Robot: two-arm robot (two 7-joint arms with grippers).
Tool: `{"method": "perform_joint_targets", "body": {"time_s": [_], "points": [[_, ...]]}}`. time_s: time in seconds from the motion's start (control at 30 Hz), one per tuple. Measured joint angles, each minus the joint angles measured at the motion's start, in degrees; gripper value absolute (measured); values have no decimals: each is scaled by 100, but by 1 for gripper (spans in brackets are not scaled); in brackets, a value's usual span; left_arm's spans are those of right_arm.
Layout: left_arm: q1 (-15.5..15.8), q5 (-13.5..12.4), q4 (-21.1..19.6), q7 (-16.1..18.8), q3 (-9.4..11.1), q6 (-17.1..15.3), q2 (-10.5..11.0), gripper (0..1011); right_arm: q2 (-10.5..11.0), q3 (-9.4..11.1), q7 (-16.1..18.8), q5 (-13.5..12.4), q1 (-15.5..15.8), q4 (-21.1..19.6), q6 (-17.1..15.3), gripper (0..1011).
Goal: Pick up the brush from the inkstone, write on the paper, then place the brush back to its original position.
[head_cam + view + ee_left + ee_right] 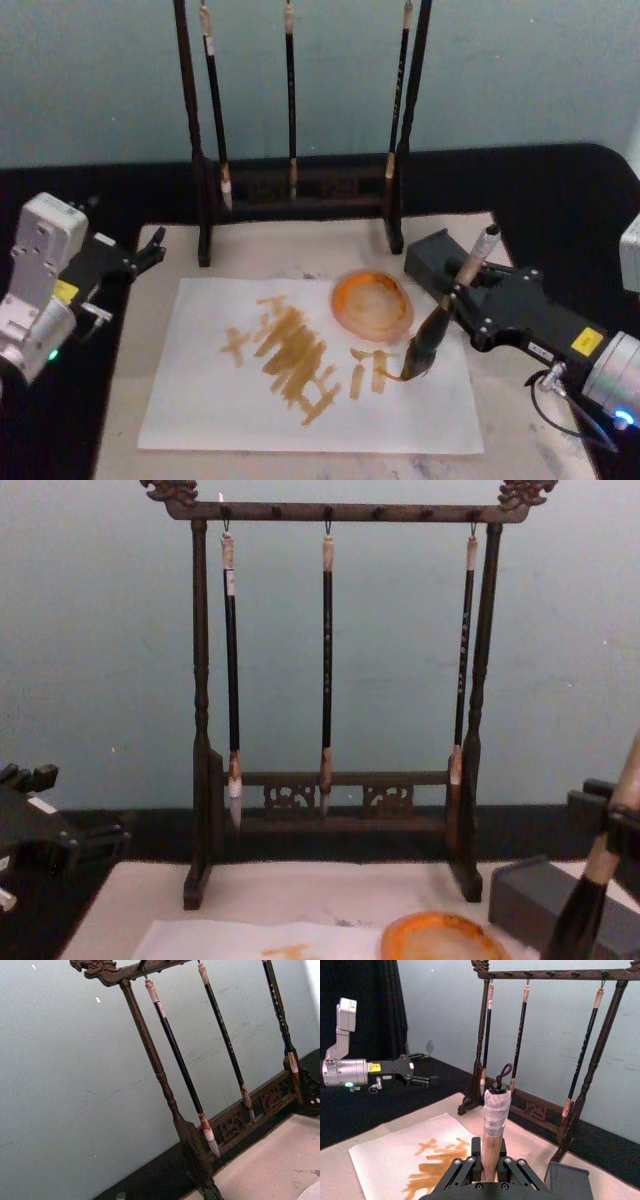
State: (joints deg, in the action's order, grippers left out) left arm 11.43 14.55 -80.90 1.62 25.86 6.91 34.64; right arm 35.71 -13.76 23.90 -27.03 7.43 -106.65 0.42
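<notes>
Right gripper (455, 297) clamping brush (432, 340), tip touching paper (200, 400) near its 4 o'clock edge. Risks imo: pressing too hard and dragging thin sheet, or drifting toward 11 o'clock and bumping orange dish (372, 303). Left gripper (150, 250) sitting idle at 9 o'clock, jaws apart.

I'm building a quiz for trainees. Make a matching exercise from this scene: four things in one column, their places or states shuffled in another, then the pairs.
1. brush
2. thin brushes
3. left claw
4. orange dish

A. hanging from the rack
B. at the far edge of the paper
C. open, beside the left edge of the mat
D. clamped in the right claw, tip on the paper

Pairs: 1-D, 2-A, 3-C, 4-B
</notes>
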Motion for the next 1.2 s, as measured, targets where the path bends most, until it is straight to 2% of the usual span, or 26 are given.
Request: {"method": "perform_joint_targets", "body": {"time_s": [0.43,0.63,0.77,0.83,0.93,0.97,1.07,1.1,1.17,1.2], "points": [[0,0,0,0,0,0,0,1010,-81,220,31,-12,103,-119,112,160],[0,0,0,0,0,0,0,1010,-210,326,37,-124,29,-78,243,160],[0,0,0,0,0,0,0,1010,-349,399,31,-301,-90,66,283,160],[0,0,0,0,0,0,0,1010,-484,473,60,-581,-228,262,282,160],[0,0,0,0,0,0,0,1010,-599,530,98,-870,-370,466,239,160],[0,0,0,0,0,0,0,1010,-668,555,123,-1082,-470,601,192,160],[0,0,0,0,0,0,0,1009,-758,591,174,-1387,-618,811,103,160],[0,0,0,0,0,0,0,1010,-812,615,215,-1612,-716,952,17,160],[0,0,0,0,0,0,0,1010,-866,630,262,-1825,-820,1106,-76,160],[0,0,0,0,0,0,0,1009,-911,640,301,-2024,-917,1243,-175,160]]}}
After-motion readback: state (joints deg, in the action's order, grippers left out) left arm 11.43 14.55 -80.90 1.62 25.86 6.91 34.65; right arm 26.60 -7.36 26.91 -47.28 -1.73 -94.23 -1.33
